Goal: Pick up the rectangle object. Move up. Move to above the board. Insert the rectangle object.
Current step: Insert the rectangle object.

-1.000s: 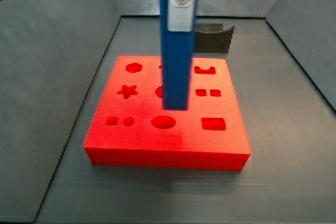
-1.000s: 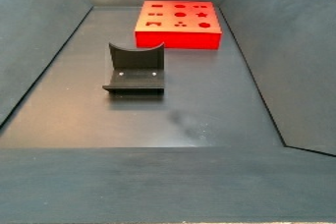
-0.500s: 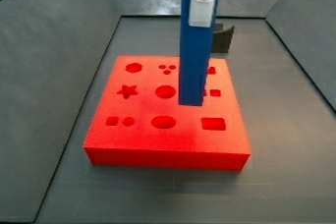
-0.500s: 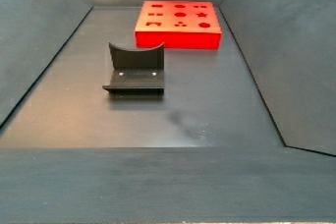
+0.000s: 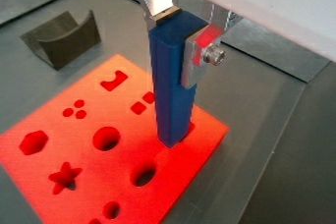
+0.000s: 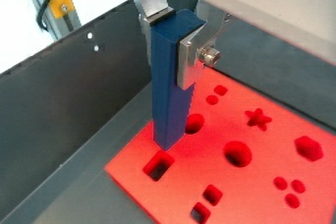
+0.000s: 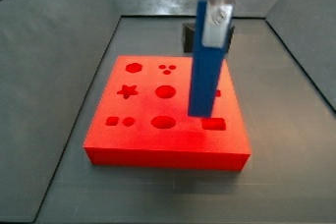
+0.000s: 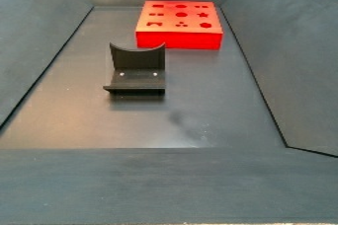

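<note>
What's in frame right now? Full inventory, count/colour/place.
board: 1, red-orange, on the dark floor, shaped holes in its top.
rectangle object: 1, blue, upright above the board, lower end near the rectangular hole at the board's corner; partly visible at the top of the side view that shows the fixture from the front.
fixture: 1, dark grey, on the floor, apart from the board.
enclosure walls: grey, around the floor.
pincer: 1, silver fingers, shut on the bar's upper end, above the board.
</note>
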